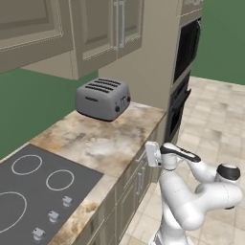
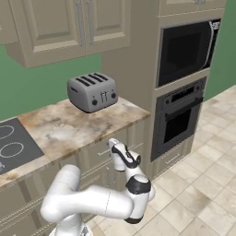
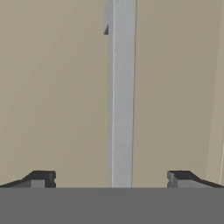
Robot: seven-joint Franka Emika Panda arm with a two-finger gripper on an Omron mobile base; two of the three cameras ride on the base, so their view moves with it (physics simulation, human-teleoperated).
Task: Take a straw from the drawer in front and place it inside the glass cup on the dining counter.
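While the pincer (image 3: 112, 179) stands wide apart astride the slim metal handle (image 3: 121, 100), the drawer (image 3: 57, 96) front lies shut just ahead — rigid, probably slick, best gripped mid-bar.

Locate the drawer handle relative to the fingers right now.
In the hand view the drawer handle, a grey bar, runs midway between the open fingers, against the beige drawer front.

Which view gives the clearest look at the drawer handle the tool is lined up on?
The hand view: the handle runs as a grey bar up the middle, centred between the open tool tips. In the right base view the tool sits at the drawer front, the handle showing as a light bar on either side of it. In the left base view the arm covers it.
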